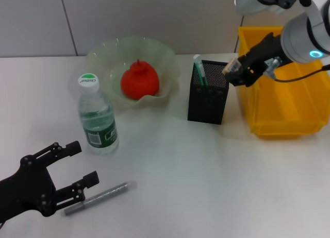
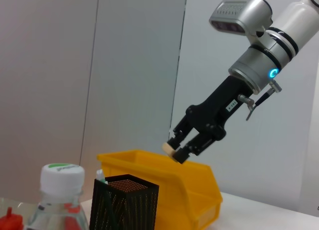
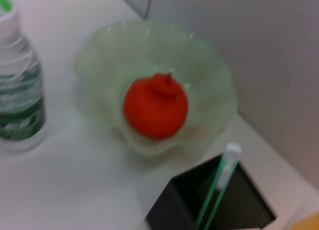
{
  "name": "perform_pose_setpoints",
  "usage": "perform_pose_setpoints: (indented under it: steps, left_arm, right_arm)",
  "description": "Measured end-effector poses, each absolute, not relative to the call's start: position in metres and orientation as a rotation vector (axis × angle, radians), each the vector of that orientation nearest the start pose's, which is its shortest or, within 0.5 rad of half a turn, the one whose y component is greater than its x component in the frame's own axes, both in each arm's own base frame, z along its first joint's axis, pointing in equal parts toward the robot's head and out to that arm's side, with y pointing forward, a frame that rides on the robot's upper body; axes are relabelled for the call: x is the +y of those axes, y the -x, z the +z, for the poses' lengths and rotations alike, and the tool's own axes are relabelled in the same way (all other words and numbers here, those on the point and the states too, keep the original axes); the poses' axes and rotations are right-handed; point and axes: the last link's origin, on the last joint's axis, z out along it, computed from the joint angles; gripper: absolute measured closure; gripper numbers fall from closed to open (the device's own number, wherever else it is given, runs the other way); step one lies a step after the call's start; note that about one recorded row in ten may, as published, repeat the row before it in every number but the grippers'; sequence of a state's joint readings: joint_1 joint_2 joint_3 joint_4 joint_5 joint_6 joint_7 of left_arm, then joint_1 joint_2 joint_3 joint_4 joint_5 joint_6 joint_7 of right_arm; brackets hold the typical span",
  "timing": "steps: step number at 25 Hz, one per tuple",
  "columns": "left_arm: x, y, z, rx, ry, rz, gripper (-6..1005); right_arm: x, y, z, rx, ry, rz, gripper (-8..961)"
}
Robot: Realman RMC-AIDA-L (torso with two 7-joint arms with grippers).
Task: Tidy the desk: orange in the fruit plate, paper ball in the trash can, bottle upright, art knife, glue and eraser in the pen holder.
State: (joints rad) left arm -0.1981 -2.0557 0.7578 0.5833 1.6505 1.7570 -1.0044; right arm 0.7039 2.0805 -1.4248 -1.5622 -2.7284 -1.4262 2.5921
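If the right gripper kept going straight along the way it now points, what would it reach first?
Most likely the pen holder: the right gripper, shut on the eraser, angles down toward its open top, though depth is uncertain.

White table w/ bottle, fruit plate, pen holder, trash can, glue.

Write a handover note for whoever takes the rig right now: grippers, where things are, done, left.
Right gripper: shut on the eraser, held above the pen holder, beside the trash can.
Left gripper: open, low over the table by the glue, not gripping.
Done: orange in the fruit plate; bottle upright; art knife in the holder.
Left: drop the eraser in, then the glue. Paper ball not seen on the table; the can's inside is only partly visible.
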Motion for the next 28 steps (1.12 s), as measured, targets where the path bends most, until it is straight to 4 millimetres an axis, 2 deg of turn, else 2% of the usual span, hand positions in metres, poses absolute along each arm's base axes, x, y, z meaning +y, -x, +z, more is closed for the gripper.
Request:
perform_pose_setpoints:
  steps: [9,14,18,22,24,28]
  left_arm:
    - [0.233,0.314,0.019,-0.456,2.48,-0.994,199]
    - [0.234,0.314,0.019,-0.452,2.481,-0.994,199]
    - [0.236,0.314,0.02,-0.447,2.477,-0.992,199]
    - [0.239,0.314,0.021,-0.44,2.479,-0.971,199]
    - [0.241,0.314,0.024,-0.431,2.483,-0.958,198]
    - [0.249,0.313,0.037,-0.415,2.535,-0.868,198]
  right_arm:
    - [0.419,-0.115,0.014,0.441,2.385,-0.268,502]
    - [0.426,-0.122,0.008,0.427,2.383,-0.274,493]
    - [0.428,-0.124,0.006,0.425,2.381,-0.269,487]
    - [0.429,-0.122,0.006,0.424,2.379,-0.257,398]
    - [0.427,-0.119,0.009,0.424,2.382,-0.245,354]
    - [0.417,-0.115,0.024,0.458,2.397,-0.206,354]
